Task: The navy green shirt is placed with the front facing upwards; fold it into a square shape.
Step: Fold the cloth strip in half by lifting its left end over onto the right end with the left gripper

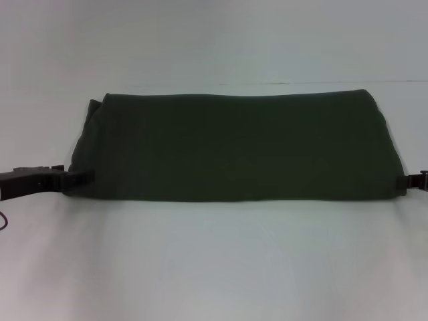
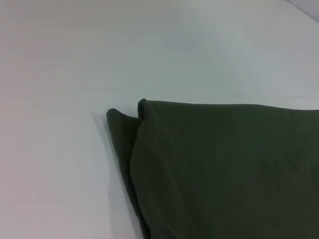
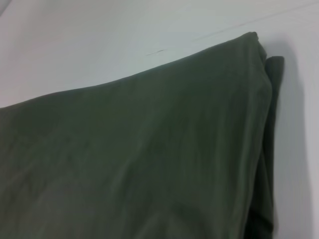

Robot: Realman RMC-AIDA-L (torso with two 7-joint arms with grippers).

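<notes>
The navy green shirt (image 1: 234,147) lies on the white table as a wide band, plain green side up, with no lettering showing. Its far corners show two stacked layers in the left wrist view (image 2: 224,169) and the right wrist view (image 3: 149,149). My left gripper (image 1: 79,178) reaches in low from the left, its fingers together as one thin tip pinching the shirt's near left corner. My right gripper (image 1: 416,180) shows only as a small dark piece at the shirt's near right corner.
The white table (image 1: 214,267) runs bare in front of the shirt and behind it. A thin seam line (image 1: 334,83) crosses the table beyond the far edge. A dark cable (image 1: 4,221) hangs under my left arm.
</notes>
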